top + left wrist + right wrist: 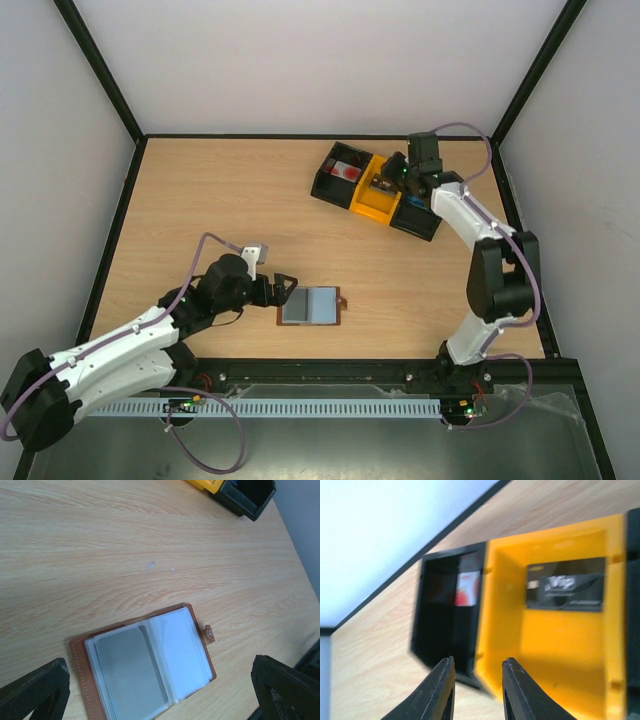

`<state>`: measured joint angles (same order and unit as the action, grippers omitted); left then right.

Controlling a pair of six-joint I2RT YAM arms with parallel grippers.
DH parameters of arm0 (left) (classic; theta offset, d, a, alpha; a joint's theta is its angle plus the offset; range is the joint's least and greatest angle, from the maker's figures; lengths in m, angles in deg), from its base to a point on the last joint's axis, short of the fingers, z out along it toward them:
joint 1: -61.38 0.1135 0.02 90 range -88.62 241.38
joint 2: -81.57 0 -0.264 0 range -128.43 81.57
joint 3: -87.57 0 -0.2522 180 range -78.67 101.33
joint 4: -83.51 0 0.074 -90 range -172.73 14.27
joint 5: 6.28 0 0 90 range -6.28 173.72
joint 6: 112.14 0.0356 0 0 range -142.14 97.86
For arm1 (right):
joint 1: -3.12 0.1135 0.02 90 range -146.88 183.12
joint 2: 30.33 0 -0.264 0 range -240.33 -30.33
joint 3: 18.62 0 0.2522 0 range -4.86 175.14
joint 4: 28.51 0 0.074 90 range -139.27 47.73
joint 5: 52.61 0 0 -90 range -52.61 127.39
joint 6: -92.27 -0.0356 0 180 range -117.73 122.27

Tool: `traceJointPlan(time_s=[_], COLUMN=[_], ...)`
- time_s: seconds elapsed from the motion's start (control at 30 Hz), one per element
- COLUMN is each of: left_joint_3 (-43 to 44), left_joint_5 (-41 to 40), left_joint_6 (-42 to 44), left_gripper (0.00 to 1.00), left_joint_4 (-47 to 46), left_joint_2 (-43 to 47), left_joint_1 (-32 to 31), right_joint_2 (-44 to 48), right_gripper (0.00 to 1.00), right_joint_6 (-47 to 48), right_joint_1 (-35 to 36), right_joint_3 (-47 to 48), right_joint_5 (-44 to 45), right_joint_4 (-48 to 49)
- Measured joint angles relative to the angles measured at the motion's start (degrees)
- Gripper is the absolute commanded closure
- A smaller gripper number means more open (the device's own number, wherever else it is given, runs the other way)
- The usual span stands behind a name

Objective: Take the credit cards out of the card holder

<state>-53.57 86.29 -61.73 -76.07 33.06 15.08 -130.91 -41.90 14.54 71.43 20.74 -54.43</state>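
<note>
Brown card holder (80, 662), grey credit card (132, 672), clear sleeves (177, 650); black-and-yellow tray (560, 650); pale wood-grain table (125, 545).

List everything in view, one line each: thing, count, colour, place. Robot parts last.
table: one, light wood, under everything
card holder: one, brown, lying open near the table's front edge
grey card: one, grey, in the holder's clear sleeve
bin tray: one, black and yellow compartments, far right of the table
white-and-red card: one, white with red, in a black end bin of the tray
black card: one, black, flat in the yellow bin
left gripper: one, black, open wide, beside the holder
right gripper: one, black, slightly open and empty, above the tray
</note>
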Motion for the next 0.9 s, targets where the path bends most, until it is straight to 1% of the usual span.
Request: traceJointPlan(time_s=[0.13, 0.3, 0.47, 0.57, 0.7, 0.9], left_joint_3=[-1.86, -5.31, -7.50, -7.87, -8.81, -12.02], left_joint_5=[7.08, 15.69, 20.15, 21.88, 22.08, 22.08], left_joint_6=[-0.59, -3.54, -6.10, -6.93, -8.41, -11.32], left_gripper=[0.00, 0.00, 0.00, 0.00, 0.00, 0.00], left_joint_4=[-2.43, -6.34, -10.75, -13.16, -16.02, -20.76], left_joint_2=[-0.04, -1.68, -3.82, -4.90, -5.05, -6.21], left_joint_1=[3.37, 8.20, 9.27, 9.27, 9.27, 9.27], right_joint_2=[6.95, 12.81, 15.91, 18.29, 21.68, 23.58], right_gripper=[0.73, 0.73, 0.73, 0.73, 0.73, 0.73], right_joint_6=[-0.81, -2.73, -4.39, -5.44, -6.88, -9.14], right_joint_1=[4.63, 11.52, 17.46, 21.51, 26.32, 32.57], right_joint_3=[-3.91, -12.11, -19.32, -23.26, -28.76, -35.12], right_joint_5=[0.11, 0.09, 0.35, 0.28, 0.09, 0.55], right_joint_4=[1.01, 2.71, 3.26, 4.15, 6.75, 10.23])
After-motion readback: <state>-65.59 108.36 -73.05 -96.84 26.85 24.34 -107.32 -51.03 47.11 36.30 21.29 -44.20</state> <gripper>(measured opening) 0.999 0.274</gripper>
